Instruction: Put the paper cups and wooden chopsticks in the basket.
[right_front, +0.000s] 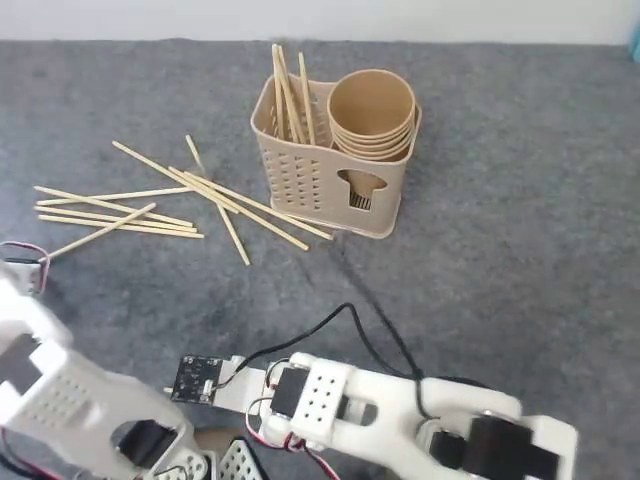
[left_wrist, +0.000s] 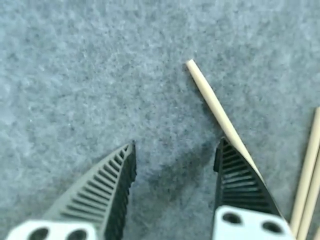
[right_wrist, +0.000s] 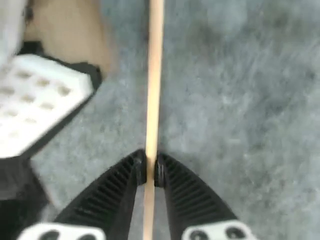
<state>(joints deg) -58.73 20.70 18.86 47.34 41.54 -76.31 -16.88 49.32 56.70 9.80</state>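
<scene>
A beige perforated basket (right_front: 318, 180) stands on the grey carpet. It holds stacked paper cups (right_front: 372, 105) and several upright wooden chopsticks (right_front: 288, 90). Several loose chopsticks (right_front: 150, 205) lie scattered to its left. My left gripper (left_wrist: 176, 145) is open just above the carpet. One chopstick's end (left_wrist: 210, 95) lies beside one of its fingers, not between them. My right gripper (right_wrist: 150, 160) is shut on a single chopstick (right_wrist: 154, 75), which runs straight out past the fingertips.
Both arms crowd the table's near edge, the right arm's white body (right_front: 400, 410) lying low across it. A black cable (right_front: 370, 335) runs from the basket's foot toward that arm. The left arm's white housing (right_wrist: 40, 100) sits close beside the held chopstick. Two more chopsticks (left_wrist: 307, 175) lie nearby.
</scene>
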